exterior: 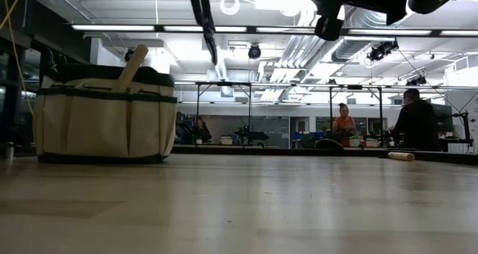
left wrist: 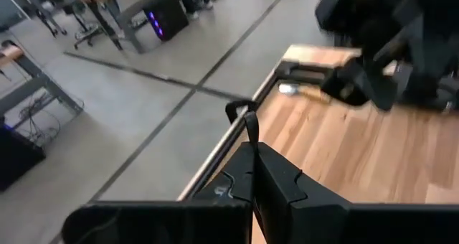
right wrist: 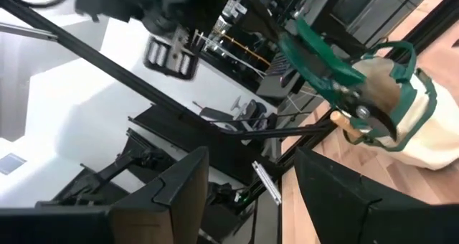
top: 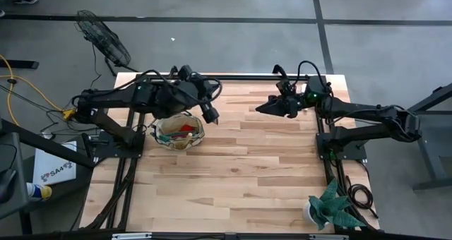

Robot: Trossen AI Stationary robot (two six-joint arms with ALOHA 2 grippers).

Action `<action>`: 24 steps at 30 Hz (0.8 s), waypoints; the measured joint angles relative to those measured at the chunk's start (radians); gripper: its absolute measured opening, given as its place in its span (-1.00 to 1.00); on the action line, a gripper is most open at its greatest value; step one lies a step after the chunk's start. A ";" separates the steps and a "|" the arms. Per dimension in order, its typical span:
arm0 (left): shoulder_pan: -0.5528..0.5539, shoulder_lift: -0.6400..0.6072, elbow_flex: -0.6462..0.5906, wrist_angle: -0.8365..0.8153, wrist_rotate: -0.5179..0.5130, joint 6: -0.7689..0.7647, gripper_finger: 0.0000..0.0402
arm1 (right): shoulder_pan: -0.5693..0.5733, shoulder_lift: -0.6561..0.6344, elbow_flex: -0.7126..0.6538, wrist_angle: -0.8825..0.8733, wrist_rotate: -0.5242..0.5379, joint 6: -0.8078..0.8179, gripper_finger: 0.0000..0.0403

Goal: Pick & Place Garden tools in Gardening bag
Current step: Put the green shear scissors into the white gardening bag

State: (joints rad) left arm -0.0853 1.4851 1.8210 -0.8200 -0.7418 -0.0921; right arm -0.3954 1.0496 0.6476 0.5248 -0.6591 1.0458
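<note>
The gardening bag (top: 179, 132) sits on the worktop (top: 240, 176) with garden tools (top: 185, 133) already inside. Just beyond the bag's rim, the left gripper (top: 211, 116) hangs with jaws pressed together, apparently empty. Well away from the bag, the right gripper (top: 263, 108) waits, jaws released. A careless left-arm swing could snag a bag handle and tip it.

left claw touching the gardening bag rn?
Apart. The low view shows the left claw, fingers closed together, hanging high above and beside the gardening bag, with open background between them. The high view agrees: it sits off the bag's rim.
</note>
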 joint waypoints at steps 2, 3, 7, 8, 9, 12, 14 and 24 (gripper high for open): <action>0.000 0.009 0.000 -0.021 0.000 -0.029 -1.00 | 0.000 0.000 0.000 0.002 0.013 -0.003 -0.01; 0.000 0.011 0.000 -0.034 0.003 -0.049 -1.00 | 0.000 0.000 0.000 0.001 0.014 -0.004 -0.01; 0.000 0.031 0.000 -0.079 0.007 -0.122 -1.00 | 0.000 0.000 0.000 0.001 0.030 -0.004 -0.01; 0.000 0.035 0.000 -0.090 0.002 -0.140 -1.00 | 0.000 0.000 0.000 0.001 0.033 -0.005 -0.01; 0.000 0.037 -0.002 -0.108 0.003 -0.154 -1.00 | 0.000 0.000 0.000 0.000 0.033 -0.005 -0.01; 0.000 0.042 0.000 -0.130 0.003 -0.179 -1.00 | 0.000 0.000 0.000 0.001 0.041 -0.005 -0.01; 0.000 0.045 0.000 -0.184 -0.005 -0.200 -1.00 | 0.000 0.000 0.000 0.000 0.048 -0.005 -0.01; 0.000 0.046 -0.001 -0.292 0.011 -0.255 -1.00 | 0.000 0.000 0.000 0.000 0.083 -0.005 -0.01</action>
State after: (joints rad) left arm -0.0853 1.5311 1.8198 -1.1121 -0.7304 -0.3471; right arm -0.3958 1.0500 0.6476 0.5251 -0.5758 1.0405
